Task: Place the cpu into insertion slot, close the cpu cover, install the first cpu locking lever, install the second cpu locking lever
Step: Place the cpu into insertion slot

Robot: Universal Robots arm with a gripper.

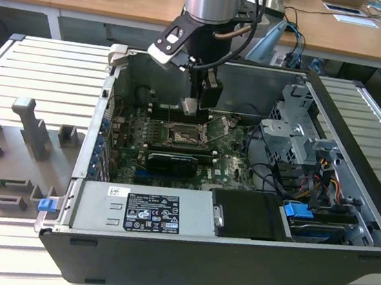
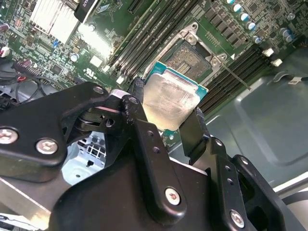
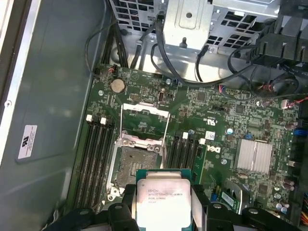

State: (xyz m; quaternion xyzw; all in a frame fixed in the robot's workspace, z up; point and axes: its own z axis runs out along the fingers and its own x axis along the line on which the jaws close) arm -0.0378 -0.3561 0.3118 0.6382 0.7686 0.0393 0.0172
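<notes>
My gripper (image 1: 196,106) hangs inside the open computer case, shut on the cpu (image 1: 190,105), a flat square chip with a pale metal face. In both wrist views the cpu (image 3: 163,199) (image 2: 171,101) sits clamped between the two black fingers (image 3: 199,204). It hovers a little above and beside the insertion slot (image 3: 132,163) (image 1: 181,136), a dark-centred square socket that lies uncovered. The cpu cover (image 3: 144,118) (image 1: 219,126), a silver frame with a cut-out centre, is swung open on the right side of the socket. A thin locking lever (image 2: 231,74) stands off the socket corner.
Memory slots (image 3: 96,144) flank the socket on both sides. A long black card (image 1: 170,162) lies just in front of it, with the power supply (image 1: 144,210) nearer. A silver heatsink (image 3: 253,155), drive cage (image 1: 296,134) and loose cables (image 3: 192,62) crowd one side.
</notes>
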